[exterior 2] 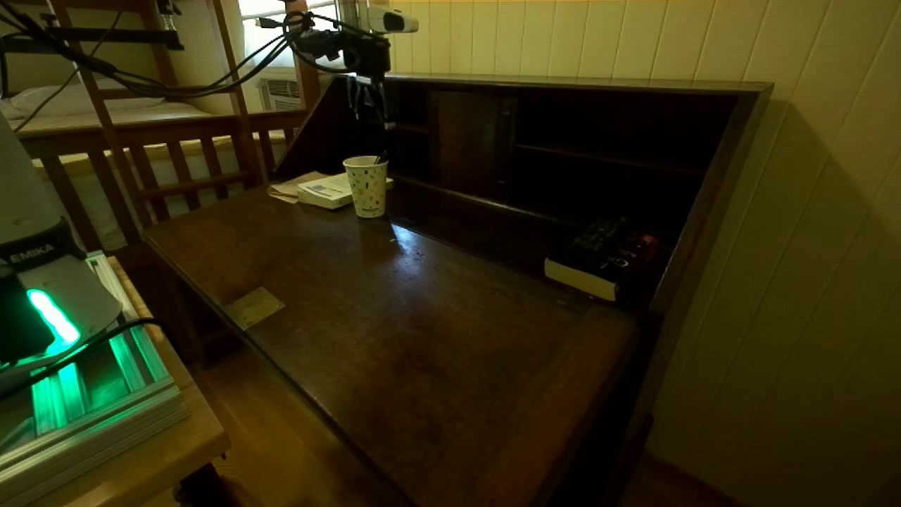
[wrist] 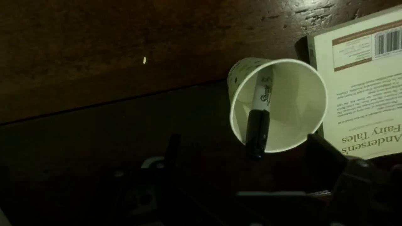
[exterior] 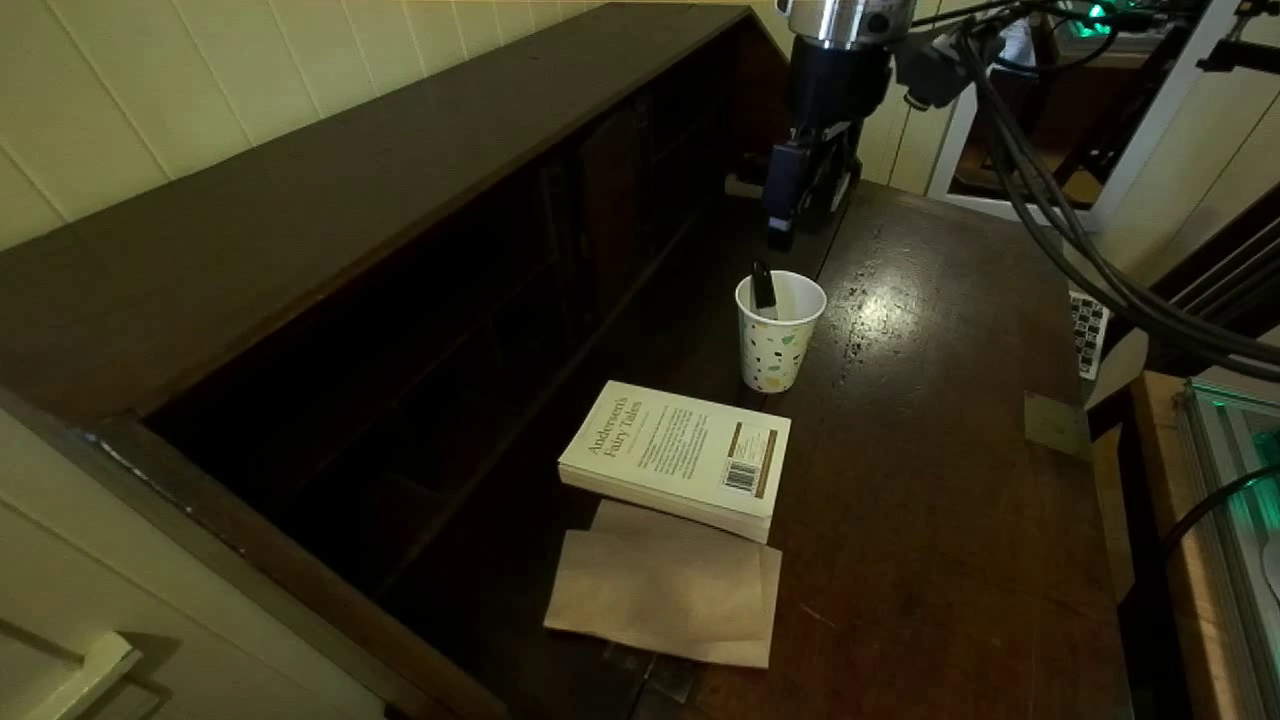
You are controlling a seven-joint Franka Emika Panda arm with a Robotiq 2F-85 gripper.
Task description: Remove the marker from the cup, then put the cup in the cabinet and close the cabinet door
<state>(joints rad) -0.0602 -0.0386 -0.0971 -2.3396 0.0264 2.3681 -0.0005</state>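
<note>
My claw point(wrist: 243, 138) hangs above a cup point(exterior: 775, 350), marker point(wrist: 260, 116) not yet out

My fingers point(wrist: 326, 157) are apart, holding nothing. The marker leans inside the cup, black end above the rim. Behind the cup stands the dark cabinet point(exterior: 400, 140). Removing the marker seems the step in hand; next, I should centre over that black end, descend, and pinch.

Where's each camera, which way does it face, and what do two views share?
Exterior view: above the end with brown papers, facing along the desk to the cup; gripper shows.
Exterior view: above the opposite end, by the dark book, facing the cup and cabinet; gripper and pale arm section show.
Wrist view: on the wrist, looking down past parted fingers at the cup holding the marker.
Both exterior views share cup and gripper.
</note>
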